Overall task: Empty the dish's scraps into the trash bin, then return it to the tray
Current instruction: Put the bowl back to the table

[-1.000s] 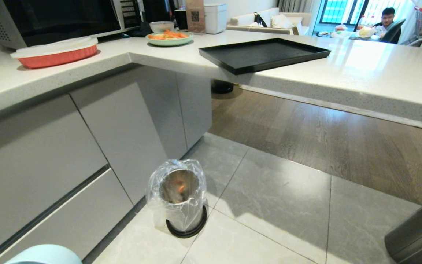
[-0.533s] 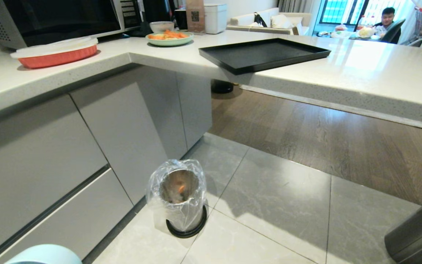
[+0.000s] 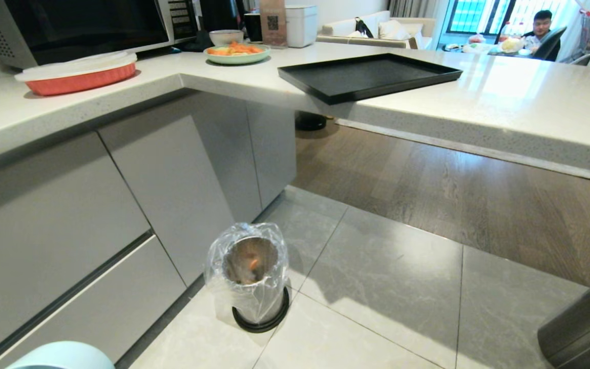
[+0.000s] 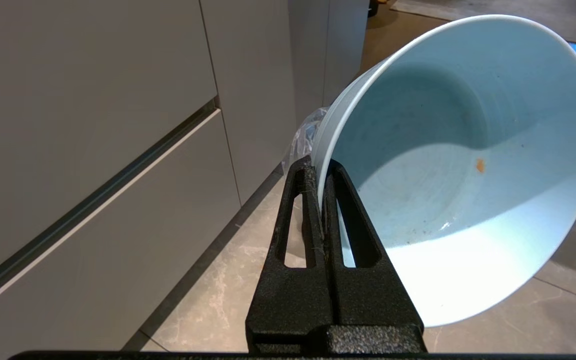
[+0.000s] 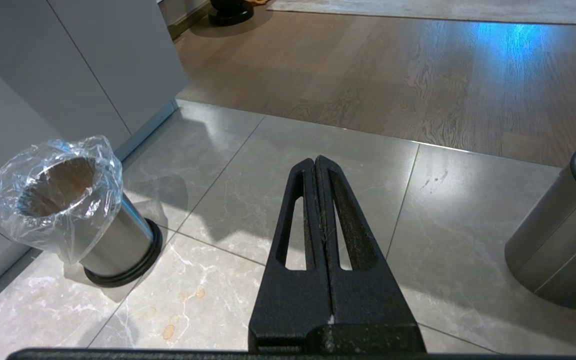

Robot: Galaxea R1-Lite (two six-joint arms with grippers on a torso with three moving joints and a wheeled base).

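1. One dish, tilted, its rim pinched by the left gripper; only one orange fleck inside.
2. Two bins on the floor tiles; one tray on the counter.
3. Only the right wrist view shows the right gripper, closed, empty.

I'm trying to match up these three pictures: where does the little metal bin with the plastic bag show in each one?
Head view: the trash bin stands on the floor tiles, lower centre, beside the grey cabinets.
Left wrist view: only a bit of its bag peeks out behind the dish.
Right wrist view: it stands at the left.
Shared landmark: the grey cabinets.
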